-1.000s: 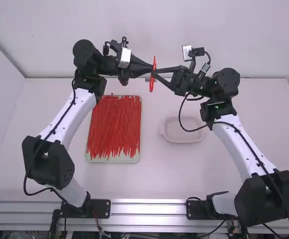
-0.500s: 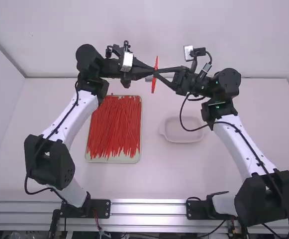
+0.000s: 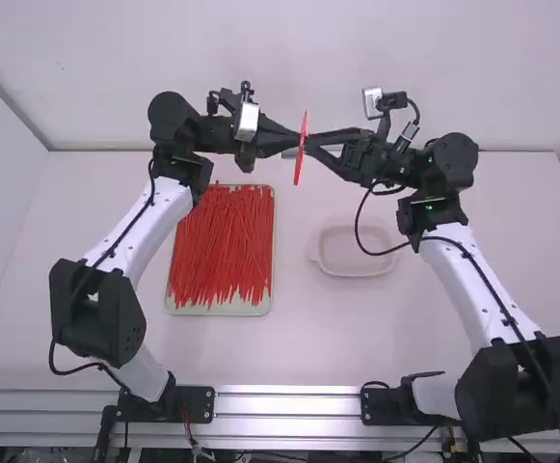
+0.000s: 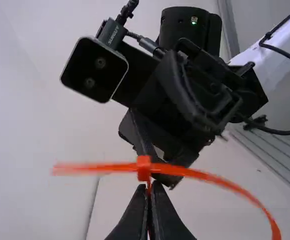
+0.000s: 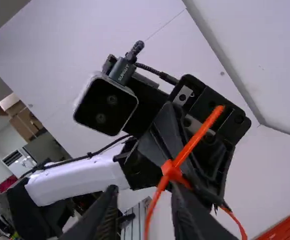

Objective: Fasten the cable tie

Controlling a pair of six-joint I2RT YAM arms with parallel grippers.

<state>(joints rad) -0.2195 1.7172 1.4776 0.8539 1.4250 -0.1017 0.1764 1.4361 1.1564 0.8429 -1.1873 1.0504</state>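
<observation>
Left gripper pinches the cable tie; right gripper seemingly spread.

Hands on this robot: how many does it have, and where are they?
2. The left hand pinches a red cable tie in mid-air. The right hand, open, faces it from the opposite side, with the tie in its gap. None seems hidden.
</observation>
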